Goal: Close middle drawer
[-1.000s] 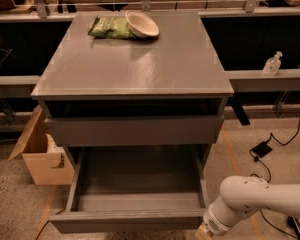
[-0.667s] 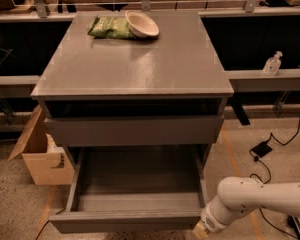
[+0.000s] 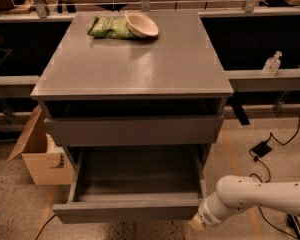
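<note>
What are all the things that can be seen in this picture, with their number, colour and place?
cabinet: one, grey, centre
closed drawer: one, grey, upper front of the cabinet
open drawer: one, grey, pulled out below the closed one
bowl: one, white, back of cabinet top
chip bag: one, green, left of the bowl
cardboard box: one, brown, floor at left
bottle: one, clear, ledge at right
power adapter: one, black, floor at right
arm: one, white, lower right
gripper: one, pale, at the open drawer's front right corner
</note>
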Robot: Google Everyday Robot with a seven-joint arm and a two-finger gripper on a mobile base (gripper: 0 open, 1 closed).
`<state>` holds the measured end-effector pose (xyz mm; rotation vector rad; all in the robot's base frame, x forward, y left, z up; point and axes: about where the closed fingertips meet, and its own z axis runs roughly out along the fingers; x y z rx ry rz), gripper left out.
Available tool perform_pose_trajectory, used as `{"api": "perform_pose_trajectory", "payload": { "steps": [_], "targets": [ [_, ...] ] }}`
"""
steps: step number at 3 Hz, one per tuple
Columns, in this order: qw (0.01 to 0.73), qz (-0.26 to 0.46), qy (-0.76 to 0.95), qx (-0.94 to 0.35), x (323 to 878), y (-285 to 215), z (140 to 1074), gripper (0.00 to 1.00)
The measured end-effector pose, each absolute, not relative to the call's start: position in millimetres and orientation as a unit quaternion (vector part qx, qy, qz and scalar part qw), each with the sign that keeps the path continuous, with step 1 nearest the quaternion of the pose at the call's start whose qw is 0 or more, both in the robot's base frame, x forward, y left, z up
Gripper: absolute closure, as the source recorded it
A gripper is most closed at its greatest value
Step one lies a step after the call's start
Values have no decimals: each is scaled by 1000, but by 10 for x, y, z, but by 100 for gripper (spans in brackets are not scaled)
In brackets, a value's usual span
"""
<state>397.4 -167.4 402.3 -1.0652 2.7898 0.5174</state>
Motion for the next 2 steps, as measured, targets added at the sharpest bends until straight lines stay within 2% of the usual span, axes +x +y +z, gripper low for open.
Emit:
{"api": "perform_pose_trajectory", "payload": {
  "steps": [2],
  "targets": [
    [104,172,901,-384,4350,-1478,4060,100]
  ]
}}
